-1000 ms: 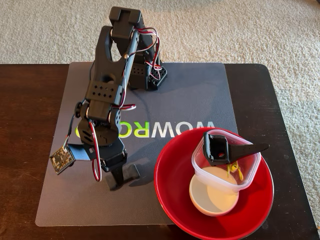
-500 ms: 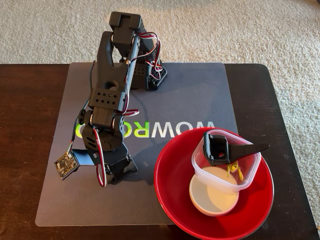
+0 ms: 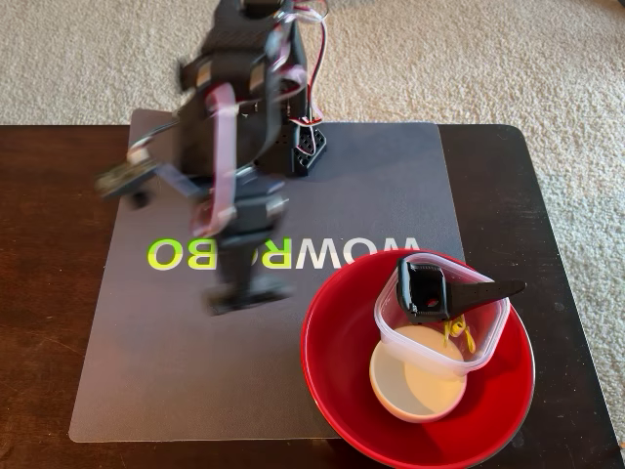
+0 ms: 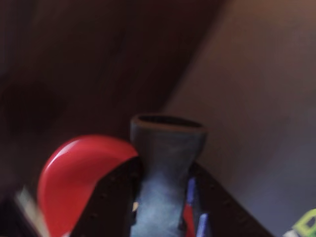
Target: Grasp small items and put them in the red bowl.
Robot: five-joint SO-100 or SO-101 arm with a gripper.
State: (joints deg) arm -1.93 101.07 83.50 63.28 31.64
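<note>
Lifting fast off mat (image 3: 391, 195), arm motion-blurred, tool (image 3: 244, 291) now left of red bowl (image 3: 337, 391); open or closed cannot tell. White bowl (image 3: 415, 386), clear tub (image 3: 441, 337), black holder (image 3: 427, 290), yellow clip (image 3: 457, 334) inside red bowl. Judgement: task near done.

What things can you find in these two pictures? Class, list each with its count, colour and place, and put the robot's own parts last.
Red bowl: one, red, lower right of the fixed view, partly on the mat.
White bowl: one, white, inside the red bowl.
Tub: one, clear, in the red bowl, resting on the white bowl.
Holder: one, black, in the tub.
Clip: one, yellow, in the tub.
Mat: one, grey with green lettering, on the table.
Table: one, dark brown.
Carpet: beige, behind.
Arm: one, black, blurred, over the mat.
Pincer: one, blurred, state unclear.
</note>
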